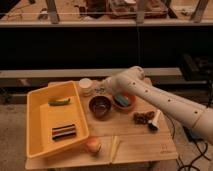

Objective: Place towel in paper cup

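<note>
Landmark: paper cup [86, 85], pale, upright near the far edge of the wooden table [150, 145].
My gripper [101, 90]: just right of the paper cup, well above the table. It is closed, but I cannot tell whether it is holding anything.
My arm [165, 100]: white, runs off right of the paper cup and is cut by the frame edge.
Towel [120, 99]: bluish, lying in an orange bowl [131, 103] right of the paper cup, far side hidden by my arm.
Brown bowl [101, 107]: in front and right of the paper cup, contents too dark to read.
Yellow tray [37, 115]: left and in front of the paper cup. It holds a green item [59, 101] and a dark striped item [64, 132], neither identifiable.
</note>
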`<state>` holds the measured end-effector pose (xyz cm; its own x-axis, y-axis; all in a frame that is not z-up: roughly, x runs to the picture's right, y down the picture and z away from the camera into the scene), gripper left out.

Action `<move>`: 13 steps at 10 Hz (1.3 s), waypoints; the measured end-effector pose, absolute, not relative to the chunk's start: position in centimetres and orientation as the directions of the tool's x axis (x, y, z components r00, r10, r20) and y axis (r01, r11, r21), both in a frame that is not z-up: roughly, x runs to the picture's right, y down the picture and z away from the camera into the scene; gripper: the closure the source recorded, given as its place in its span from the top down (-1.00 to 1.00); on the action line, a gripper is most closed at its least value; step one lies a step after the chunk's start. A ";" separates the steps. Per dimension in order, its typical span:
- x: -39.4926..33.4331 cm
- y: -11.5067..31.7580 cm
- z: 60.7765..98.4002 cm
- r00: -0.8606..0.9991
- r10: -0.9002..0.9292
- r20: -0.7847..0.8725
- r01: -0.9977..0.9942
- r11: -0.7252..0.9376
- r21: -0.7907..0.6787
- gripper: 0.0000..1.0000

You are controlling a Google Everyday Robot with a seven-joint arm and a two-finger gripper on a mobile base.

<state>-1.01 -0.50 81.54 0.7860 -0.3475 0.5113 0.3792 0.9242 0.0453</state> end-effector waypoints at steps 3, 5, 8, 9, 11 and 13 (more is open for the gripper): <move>-2.2 -1.3 83.2 0.767 -0.364 0.528 0.389 0.919 0.068 -1.00; -3.8 -3.5 85.8 0.748 -0.390 0.537 0.406 0.909 0.094 -1.00; -6.2 -6.2 88.2 0.724 -0.428 0.541 0.421 0.895 0.145 -1.00; -6.3 -6.7 88.7 0.721 -0.429 0.544 0.414 0.896 0.158 -1.00; -6.7 -7.3 89.1 0.711 -0.429 0.557 0.402 0.898 0.178 -1.00; -8.1 -7.9 89.3 0.694 -0.438 0.572 0.400 0.894 0.200 -1.00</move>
<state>-8.07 -7.90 89.31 0.6938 -0.4380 0.5716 0.4000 0.8945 0.1999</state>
